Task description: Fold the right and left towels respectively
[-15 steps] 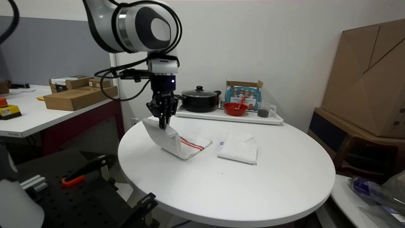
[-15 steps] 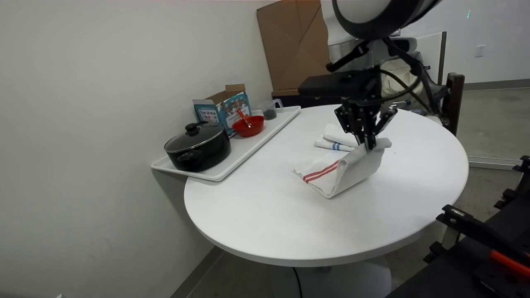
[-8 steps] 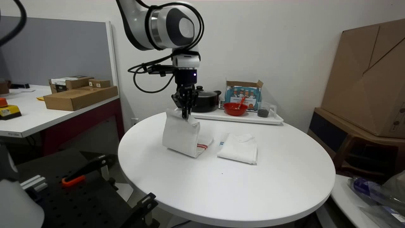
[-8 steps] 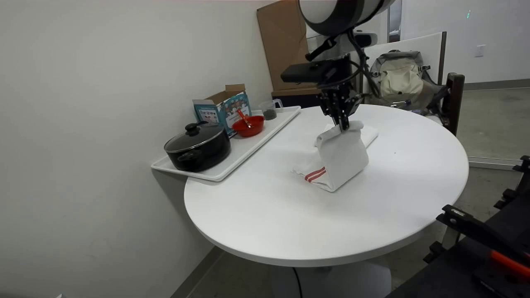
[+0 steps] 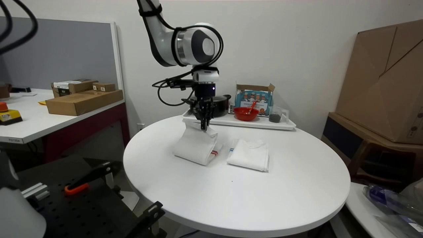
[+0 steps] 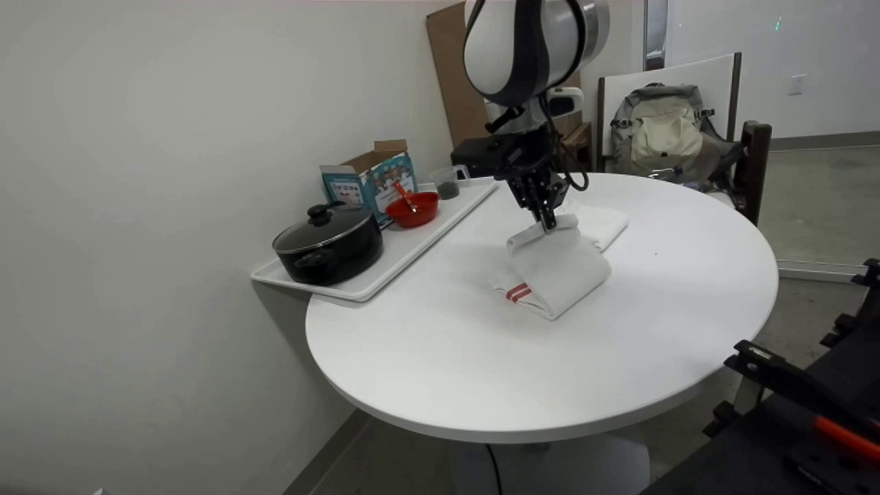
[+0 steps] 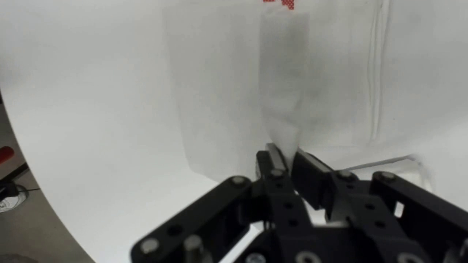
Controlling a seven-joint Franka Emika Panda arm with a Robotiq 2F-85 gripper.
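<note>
The red-striped white towel lies part folded on the white round table; it shows in both exterior views [image 5: 195, 147] [image 6: 560, 271] and in the wrist view [image 7: 215, 91]. My gripper [image 5: 205, 127] [image 6: 548, 225] [image 7: 287, 155] is shut on its raised edge, holding the upper layer tilted above the lower layer. Only short ends of the red stripes show. The blue-striped white towel [image 5: 249, 155] lies folded and flat beside it, apart from the gripper. In an exterior view the blue-striped towel [image 6: 603, 223] is partly hidden behind the held towel.
A white tray [image 5: 284, 125] [image 6: 361, 292] stands at the table's wall side. It carries a black lidded pot [image 6: 330, 244], a red bowl [image 5: 244, 114], an open blue box [image 5: 252, 99] and a measuring cup [image 5: 275, 115]. The table edge [image 6: 536, 434] is rounded.
My gripper has carried the towel's edge up and over toward the blue-striped towel and the tray, then lowered it. The raised layer now covers most of the red stripes. The blue-striped towel has not moved.
</note>
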